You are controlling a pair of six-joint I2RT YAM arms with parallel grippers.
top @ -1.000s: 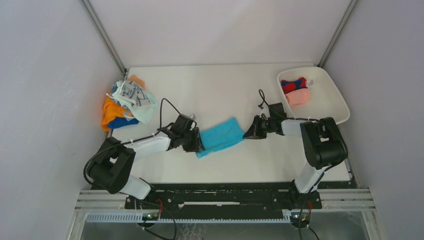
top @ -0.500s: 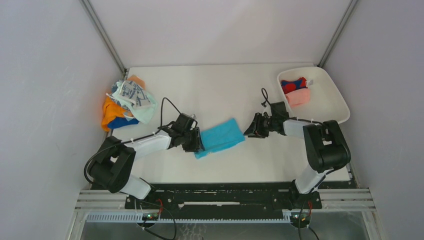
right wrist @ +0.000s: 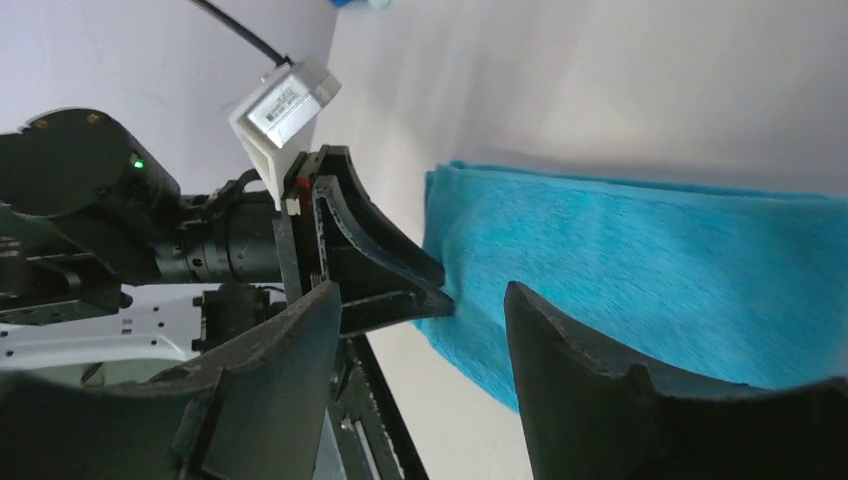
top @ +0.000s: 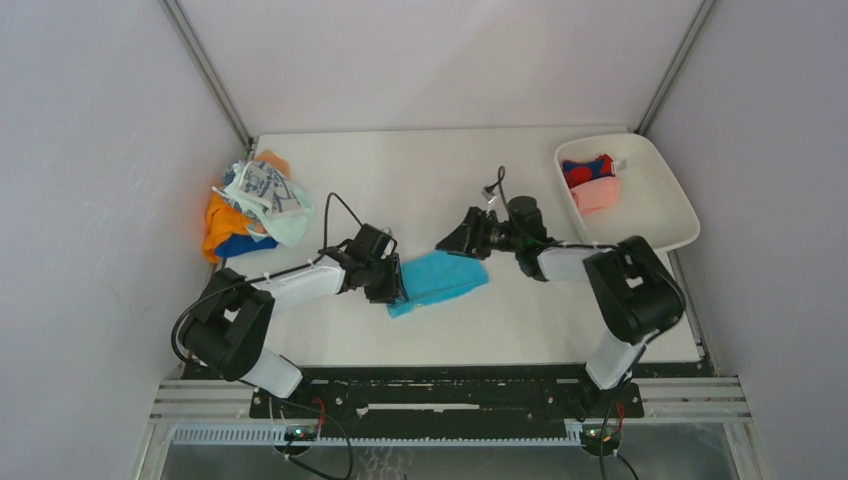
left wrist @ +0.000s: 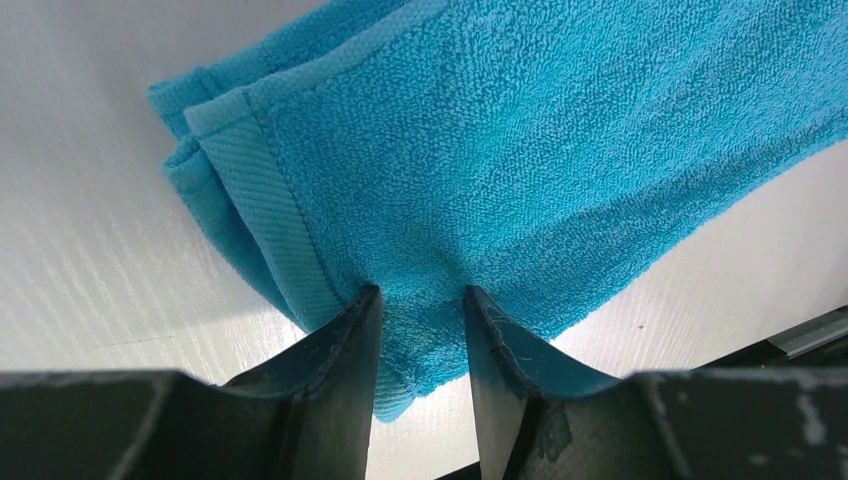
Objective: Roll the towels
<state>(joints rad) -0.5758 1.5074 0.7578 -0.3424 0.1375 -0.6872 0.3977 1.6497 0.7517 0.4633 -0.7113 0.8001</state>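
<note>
Jaws first: your left gripper (left wrist: pixel 420 335) is part open at the near-left end of the bright blue terry towel (top: pixel 445 278). That towel lies folded flat approx mid-way across the white table top (top: pixel 420 180). Your right gripper (right wrist: pixel 420 300) sits at the towel's far edge w/ jaws apart and nothing between them; can't tell if it touches the cloth. Loose heap of mixed-colour cloth towels (top: pixel 255 205) sits at the far left. White plastic tray (top: pixel 683 215), far right, holds a red-and-blue towel (top: pixel 588 170) and a pink towel (top: pixel 598 194), touching.
</note>
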